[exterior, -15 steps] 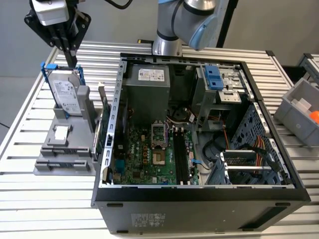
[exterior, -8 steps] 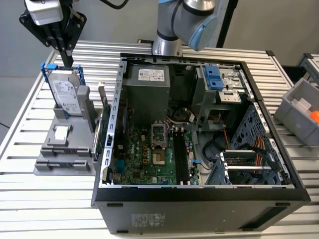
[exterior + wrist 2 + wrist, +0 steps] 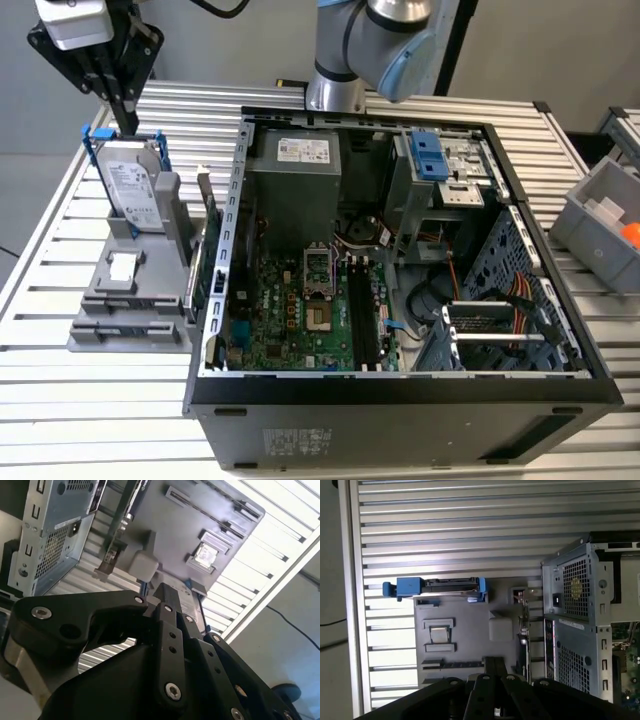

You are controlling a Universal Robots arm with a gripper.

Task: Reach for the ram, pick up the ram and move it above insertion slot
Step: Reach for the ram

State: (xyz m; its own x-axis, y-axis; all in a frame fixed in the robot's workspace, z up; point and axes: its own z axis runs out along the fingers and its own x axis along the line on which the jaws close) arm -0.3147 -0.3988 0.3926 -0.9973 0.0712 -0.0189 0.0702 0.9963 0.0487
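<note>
While your arm hangs over the slatted table (image 3: 60, 400), check the big hazards first. The open computer case (image 3: 400, 400) sits just beside the grey parts fixture (image 3: 110, 342). Its metal wall is the largest thing you could clip on a wide swing.

Next down, the hard drive (image 3: 135, 185) stands upright in a blue caddy at one end of the fixture. Your gripper (image 3: 128, 126) is poised high over the middle of the fixture, apparently not touching. A low sideways sweep toward the drive would probably knock it.

Smaller again is the thin green expansion card (image 3: 208, 250), upright on the fixture's case side, where a careless approach could snag it.

Now the fingers: in both wrist views they look pressed together with nothing between them. Come down like that and I'd expect them to jab the stick rather than straddle it.

The ram (image 3: 452, 664) is, as best I can judge, the dark strip seated in the fixture's long slot. It lies at the fixture's opposite end from the drive, beyond the processor chip (image 3: 439, 634) and well apart from your fingertips.
</note>
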